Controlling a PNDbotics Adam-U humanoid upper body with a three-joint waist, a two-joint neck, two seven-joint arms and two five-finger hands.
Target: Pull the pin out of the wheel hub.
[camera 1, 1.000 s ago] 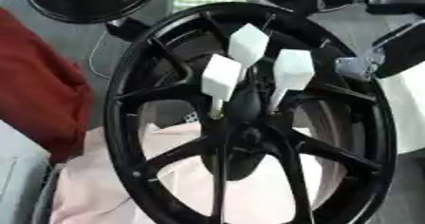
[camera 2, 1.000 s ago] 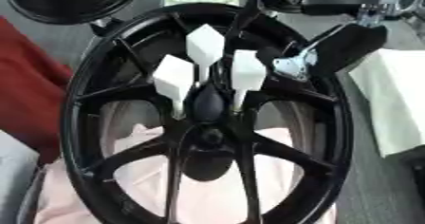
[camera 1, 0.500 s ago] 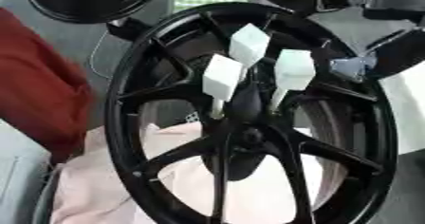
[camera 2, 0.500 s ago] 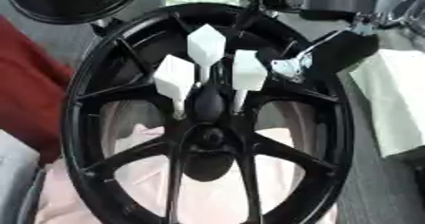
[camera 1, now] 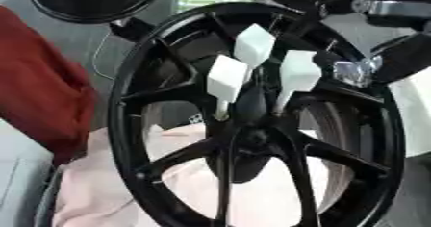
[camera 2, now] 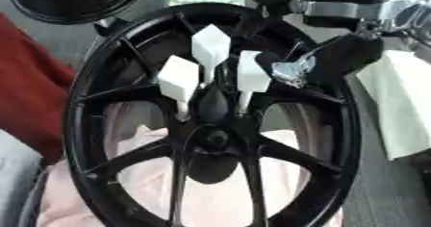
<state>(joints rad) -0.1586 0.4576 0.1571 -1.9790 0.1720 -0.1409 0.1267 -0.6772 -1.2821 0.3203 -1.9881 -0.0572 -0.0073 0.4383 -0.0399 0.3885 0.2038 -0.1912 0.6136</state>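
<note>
A black spoked wheel hub (camera 1: pixel 252 125) fills the middle of the scene, lying on a pale pink cloth (camera 1: pixel 101 182) with a dark red cloth (camera 1: pixel 38 91) to its left. Three white pins still stand in the hub just above its centre: the left pin (camera 1: pixel 225 81), the far pin (camera 1: pixel 253 46) and the right pin (camera 1: pixel 296 73). Each has a broad white head on a thin stem that goes down between the spokes. None of them is out, so as far as the pictures show, the pulling itself is not yet done.

The right robot hand (camera 2: pixel 341 57) comes in from the upper right and sits over the hub's right rim, with its tip at the edge of the right pin's head. Its dark body and a silver joint show, yet the fingers cannot be made out, so I cannot tell whether they are apart or together. It holds nothing that can be seen. The left robot hand shows in neither view.

A white sheet (camera 2: pixel 396 106) lies on the desk to the right of the hub.

What is left, by my judgement, is nearly the whole task: bring the hand onto a pin's head, close on it, and draw it straight up out of the hub.
</note>
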